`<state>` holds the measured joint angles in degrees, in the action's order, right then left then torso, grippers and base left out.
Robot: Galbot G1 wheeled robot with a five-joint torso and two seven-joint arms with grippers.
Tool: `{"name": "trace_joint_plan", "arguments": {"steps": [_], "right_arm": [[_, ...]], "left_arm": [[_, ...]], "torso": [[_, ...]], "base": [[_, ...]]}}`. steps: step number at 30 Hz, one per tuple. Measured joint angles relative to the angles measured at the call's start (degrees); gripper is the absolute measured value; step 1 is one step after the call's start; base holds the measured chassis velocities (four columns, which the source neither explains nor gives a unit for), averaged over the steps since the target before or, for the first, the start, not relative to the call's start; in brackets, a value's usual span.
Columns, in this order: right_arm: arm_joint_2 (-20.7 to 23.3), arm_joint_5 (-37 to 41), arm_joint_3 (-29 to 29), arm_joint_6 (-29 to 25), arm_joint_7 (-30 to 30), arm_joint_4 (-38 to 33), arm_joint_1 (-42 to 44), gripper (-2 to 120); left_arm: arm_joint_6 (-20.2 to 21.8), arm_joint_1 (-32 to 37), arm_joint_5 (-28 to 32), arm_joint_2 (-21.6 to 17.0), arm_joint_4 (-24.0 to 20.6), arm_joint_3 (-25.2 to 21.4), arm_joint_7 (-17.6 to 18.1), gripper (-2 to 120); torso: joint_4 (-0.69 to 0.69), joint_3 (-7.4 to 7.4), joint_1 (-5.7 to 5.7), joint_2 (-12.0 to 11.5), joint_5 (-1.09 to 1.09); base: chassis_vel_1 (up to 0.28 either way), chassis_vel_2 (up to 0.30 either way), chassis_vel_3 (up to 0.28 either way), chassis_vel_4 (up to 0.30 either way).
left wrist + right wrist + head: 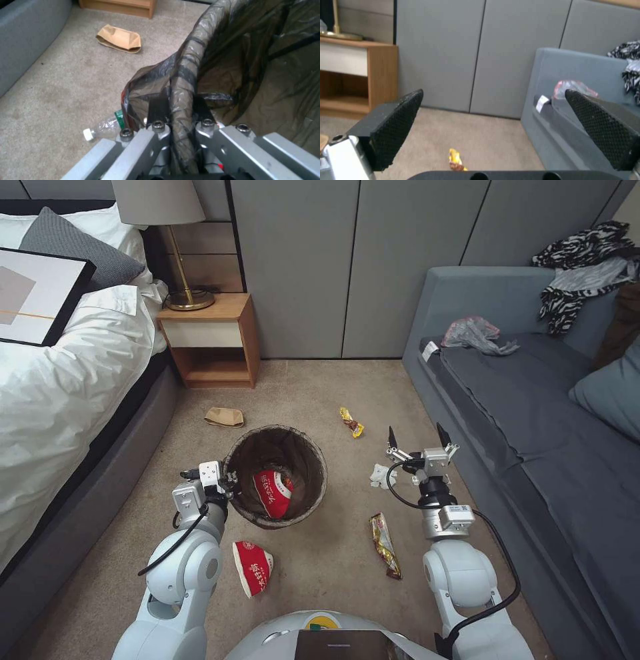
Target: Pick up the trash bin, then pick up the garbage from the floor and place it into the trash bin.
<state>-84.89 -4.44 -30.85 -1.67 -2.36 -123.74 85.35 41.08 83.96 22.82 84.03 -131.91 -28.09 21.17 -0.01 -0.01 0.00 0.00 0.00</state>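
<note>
Brown bag lining folds over the rim of the trash bin [277, 473], which sits on the carpet between the bed and the sofa [533, 447] with a red-and-white cup [272, 493] inside. The left end effector [180, 110] is clamped on the bin's left rim. Beside the bin lie another crushed cup [253, 567], a plastic bottle [105, 126], brown paper [224, 417], two yellow wrappers [352, 423] and a white tissue [380, 475]. The right end effector [420, 437] hangs above the carpet to the bin's right, spread wide and empty.
</note>
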Motion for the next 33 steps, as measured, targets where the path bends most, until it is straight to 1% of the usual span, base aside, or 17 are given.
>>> {"name": "trace_joint_plan", "arguments": {"steps": [1,2,5,6,8,9,10,12,14,16,17,24,28,33], "right_arm": [[0.28,0.42,-0.03,1.54,-0.06,-0.46,0.08,100],[0.28,0.42,-0.03,1.54,-0.06,-0.46,0.08,100],[1.58,3.26,-0.5,13.37,-0.62,-3.57,0.62,100],[1.58,3.26,-0.5,13.37,-0.62,-3.57,0.62,100],[2.36,4.6,-1.02,21.25,-0.64,-5.51,0.78,100],[2.82,5.7,-1.43,26.65,-0.46,-6.66,0.86,100],[2.82,5.7,-1.43,26.65,-0.46,-6.66,0.86,100],[3.64,8.86,-2.33,36.2,0.27,-9.11,0.89,100],[4.52,12.52,-3.66,43.22,1.53,-11.44,0.93,100],[4.82,13.04,-4.04,43.95,2.03,-11.9,0.99,100],[5.68,13.25,-4.94,44.9,2.72,-12.14,1.15,100],[8.57,16.09,-6.06,44.84,4.73,-11.38,2.64,100],[11.47,17.98,-4.54,44.5,5.12,-10.07,4.74,100],[13.51,18.54,-2.85,44.3,4.68,-8.52,5.82,100]], "left_arm": [[0.0,0.0,0.01,0.0,0.0,0.0,0.0,3],[0.0,0.0,0.01,0.0,0.0,0.0,0.0,3],[0.0,-0.07,0.0,0.02,0.0,0.06,0.05,3],[0.0,-0.07,0.0,0.02,0.0,0.06,0.05,3],[0.0,-0.14,0.0,0.07,0.04,0.11,0.07,3],[0.0,-0.16,0.0,0.08,0.09,0.12,0.09,3],[0.0,-0.16,0.0,0.08,0.09,0.12,0.09,3],[0.0,-0.17,0.01,0.09,0.17,0.09,0.1,3],[0.0,-0.17,0.09,0.01,0.27,-0.08,0.1,3],[0.0,-0.17,0.14,-0.03,0.29,-0.14,0.1,3],[0.0,-0.17,0.27,-0.12,0.33,-0.3,0.1,3],[-0.01,-0.22,0.74,-0.42,0.37,-0.45,0.1,3],[-0.01,-0.24,1.08,-0.69,0.41,-0.64,0.14,3],[-0.01,-0.23,1.23,-0.77,0.48,-0.72,0.16,3]], "torso": [[0.0,0.0,0.0,0.0,0.0],[0.0,0.0,0.0,0.0,0.0],[0.01,0.0,0.0,0.0,0.0],[0.01,0.0,0.0,0.0,0.0],[0.01,0.0,0.0,0.0,0.01],[0.01,0.0,0.0,0.0,0.01],[0.01,0.0,0.0,0.0,0.01],[0.01,0.0,0.0,0.0,0.01],[0.01,0.0,0.0,0.0,0.0],[0.01,0.0,0.0,0.0,0.01],[0.02,0.0,0.0,0.0,0.0],[0.01,0.0,0.0,0.0,0.01],[0.01,0.0,0.0,0.0,0.01],[0.01,0.01,0.0,0.0,0.01]], "base": [[0.0,0.0,0.0,0.0],[0.0,0.0,0.0,0.0],[0.0,0.0,0.0,0.0],[0.0,0.0,0.0,0.0],[0.0,0.0,0.0,0.0],[0.0,0.0,0.0,0.0],[0.0,0.0,0.0,0.0],[0.0,0.0,0.0,0.0],[0.0,0.0,0.0,0.0],[0.0,0.0,0.0,0.0],[0.0,0.0,0.0,0.0],[0.0,0.0,0.0,0.0],[0.0,0.0,0.0,0.0],[0.0,0.0,0.0,0.0]]}}
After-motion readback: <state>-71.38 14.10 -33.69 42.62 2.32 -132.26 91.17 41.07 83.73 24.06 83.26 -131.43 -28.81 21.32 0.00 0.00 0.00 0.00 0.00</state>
